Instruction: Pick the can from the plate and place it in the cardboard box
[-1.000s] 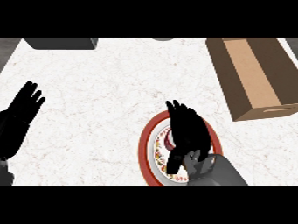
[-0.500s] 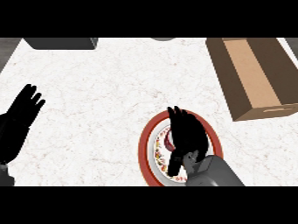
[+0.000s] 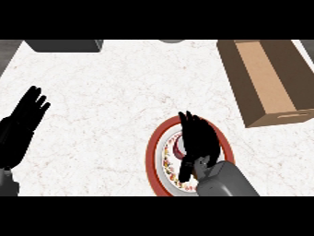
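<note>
Two black hands show over the white counter (image 3: 119, 101). The right hand (image 3: 199, 140) lies over the red-rimmed plate (image 3: 154, 152) near the lower edge, its fingers (image 3: 188, 120) straight and close together, pointing away from the robot; it hides most of the can (image 3: 178, 146), of which only a reddish sliver shows on the plate just beside the palm. The left hand (image 3: 20, 126) rests open at the left edge, fingers up. The cardboard box (image 3: 271, 78) stands open at the upper right, well apart from the plate

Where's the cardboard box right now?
In the head view the cardboard box lies open at the upper right of the counter, up and right of the red-rimmed plate under the right hand.
</note>
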Motion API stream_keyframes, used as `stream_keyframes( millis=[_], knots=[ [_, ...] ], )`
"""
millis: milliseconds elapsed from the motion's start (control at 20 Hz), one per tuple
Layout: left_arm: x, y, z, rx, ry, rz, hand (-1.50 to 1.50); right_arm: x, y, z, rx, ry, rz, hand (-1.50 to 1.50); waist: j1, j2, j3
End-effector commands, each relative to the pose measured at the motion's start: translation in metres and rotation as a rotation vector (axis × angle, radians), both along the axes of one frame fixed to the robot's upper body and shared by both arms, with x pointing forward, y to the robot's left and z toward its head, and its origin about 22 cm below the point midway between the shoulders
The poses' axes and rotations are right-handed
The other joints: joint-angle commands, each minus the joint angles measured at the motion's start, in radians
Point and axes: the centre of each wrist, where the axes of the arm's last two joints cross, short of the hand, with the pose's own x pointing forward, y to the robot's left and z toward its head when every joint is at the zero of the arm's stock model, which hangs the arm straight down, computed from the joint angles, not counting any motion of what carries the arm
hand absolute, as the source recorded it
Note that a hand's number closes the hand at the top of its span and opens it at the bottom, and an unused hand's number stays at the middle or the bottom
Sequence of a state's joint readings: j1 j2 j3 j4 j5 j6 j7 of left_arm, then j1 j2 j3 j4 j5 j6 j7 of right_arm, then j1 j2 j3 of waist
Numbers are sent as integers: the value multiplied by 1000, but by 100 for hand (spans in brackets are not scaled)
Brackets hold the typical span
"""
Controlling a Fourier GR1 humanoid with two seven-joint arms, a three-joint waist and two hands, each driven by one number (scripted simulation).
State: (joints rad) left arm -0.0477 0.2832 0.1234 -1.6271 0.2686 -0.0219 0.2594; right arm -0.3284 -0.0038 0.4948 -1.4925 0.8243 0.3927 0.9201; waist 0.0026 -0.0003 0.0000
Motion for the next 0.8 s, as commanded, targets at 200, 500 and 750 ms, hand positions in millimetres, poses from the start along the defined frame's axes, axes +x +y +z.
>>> stream_keyframes(
  millis=[200,500,750],
  knots=[
    [-4,6,3,11,3,-1,0,12,-7,-20,-10,-82,53,150,1,0,0],
    [-13,10,11,-9,13,-1,0,-8,-5,-16,-11,-99,76,150,0,-1,0],
    [4,1,12,-7,-20,-43,0,95,-20,10,-18,-98,-215,150,46,21,0]
  ],
)
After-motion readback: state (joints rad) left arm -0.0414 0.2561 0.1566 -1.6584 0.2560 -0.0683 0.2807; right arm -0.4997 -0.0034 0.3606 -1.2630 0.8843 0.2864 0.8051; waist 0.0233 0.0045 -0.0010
